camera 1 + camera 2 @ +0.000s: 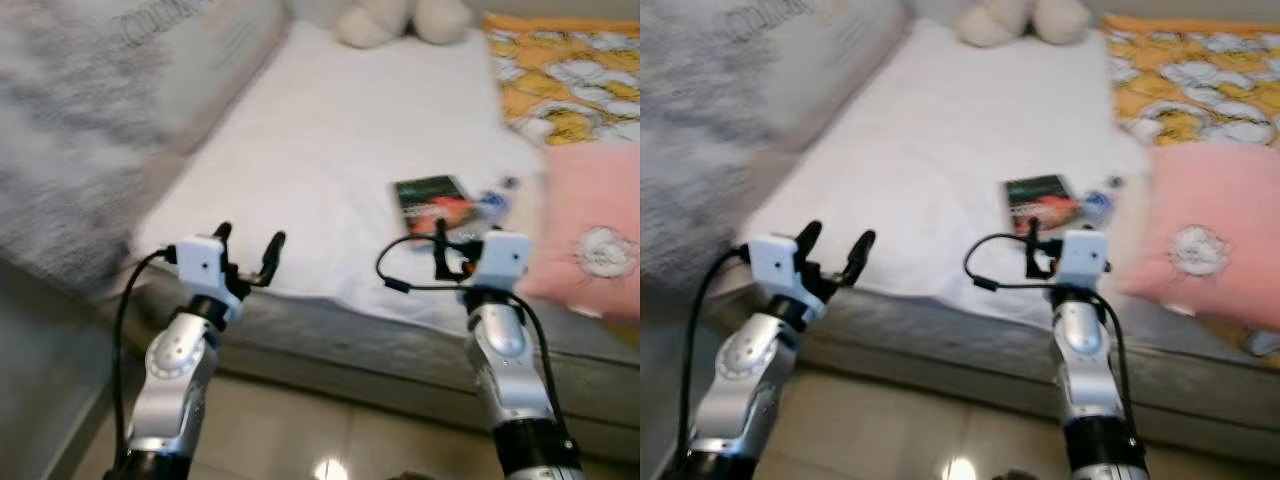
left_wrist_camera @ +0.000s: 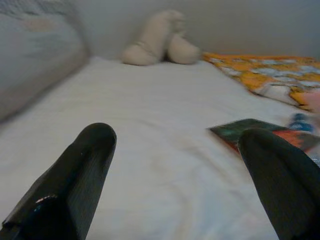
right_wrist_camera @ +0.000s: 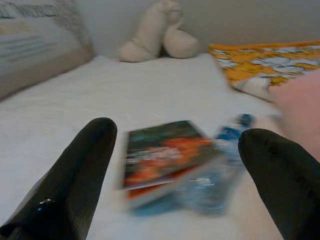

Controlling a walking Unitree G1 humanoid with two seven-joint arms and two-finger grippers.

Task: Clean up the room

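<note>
head eyes look down over the bed; wrist views sit low, facing along it, both sharing the book and plush.

White bed w/ book, bottle, pink pillow, plush.
</note>
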